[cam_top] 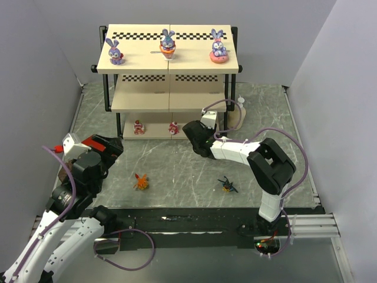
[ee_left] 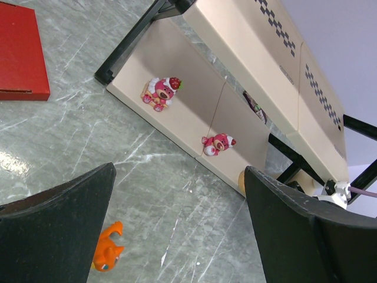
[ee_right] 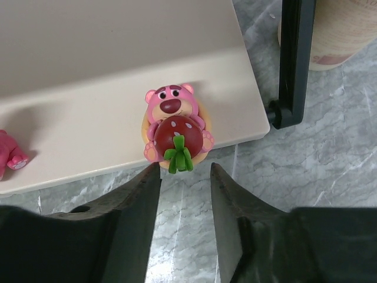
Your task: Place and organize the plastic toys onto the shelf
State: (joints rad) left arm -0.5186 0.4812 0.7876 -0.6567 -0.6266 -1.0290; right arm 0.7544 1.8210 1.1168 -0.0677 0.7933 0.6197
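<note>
At the left of the bench [cam_top: 177, 162], the left arm [cam_top: 79, 171] is held high, its jaws spread wide with nothing between them. A red block [cam_top: 94, 142] lies on the bench below them on the side toward the shelf. The orange spiky creature [cam_top: 141, 181] lies on the bench just right of that arm. In the wrist view it is beside one finger's edge, seen through the gap.

The shelf [cam_top: 141, 62] stands at the far middle of the bench. Three purple-blue bunnies stand upright in a row on its top board, well apart: the left bunny [cam_top: 115, 52], the middle bunny [cam_top: 168, 45] and the right bunny [cam_top: 218, 47]. On the bottom board, near the front edge, sit two red-pink figures, one toward the left [cam_top: 139, 127] and one near the middle [cam_top: 174, 127].

Further right, the right arm [cam_top: 235, 152] reaches in to the bottom board. Its jaws are partly spread and pinch nothing. A pink bear [ee_right: 175, 127] hugging a strawberry sits at the very front edge of that board, near its right corner. It is just past the jaw tips and in line with the gap between them, and neither tip seems to touch it.

The dark winged figure [cam_top: 227, 186] lies on the bench in front of the right arm. A cream pump bottle [cam_top: 238, 112] stands by the shelf's right leg.
</note>
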